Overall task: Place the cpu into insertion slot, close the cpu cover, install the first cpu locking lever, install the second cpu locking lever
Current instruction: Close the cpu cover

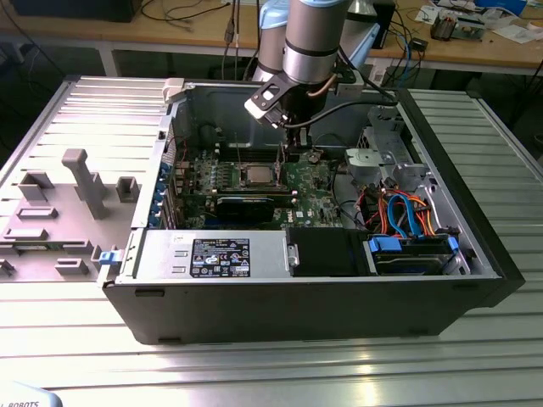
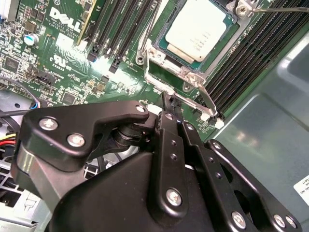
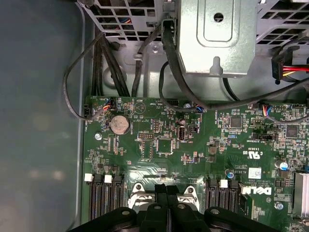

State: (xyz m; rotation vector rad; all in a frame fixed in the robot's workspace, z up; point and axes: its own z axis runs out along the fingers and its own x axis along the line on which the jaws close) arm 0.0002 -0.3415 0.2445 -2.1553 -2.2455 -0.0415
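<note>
The cpu [image 2: 200, 30], a flat square with a dull silver top, lies in the insertion slot [image 2: 153, 72] on the green motherboard; it is also visible in the exterior view [image 1: 257, 175]. The cpu cover's silvery frame [image 2: 189, 73] stands open beside the chip. The raised cover runs along one side of the socket, and a thin wire lever [image 2: 280, 8] shows at the far corner. My gripper [image 2: 166, 99] is shut with nothing seen between its black fingers, its tip just off the socket's corner close to the raised cover. It reaches down into the case [image 1: 294, 146] over the socket's edge [image 3: 166, 189].
Long black memory slots [image 2: 251, 53] flank the socket on both sides. A black card [image 1: 246, 203] lies in front of the socket. A metal drive cage [image 3: 217, 38] and loose cables [image 1: 399, 212] crowd the exterior view's right. A grey fixture [image 1: 76, 178] stands on the table at the left.
</note>
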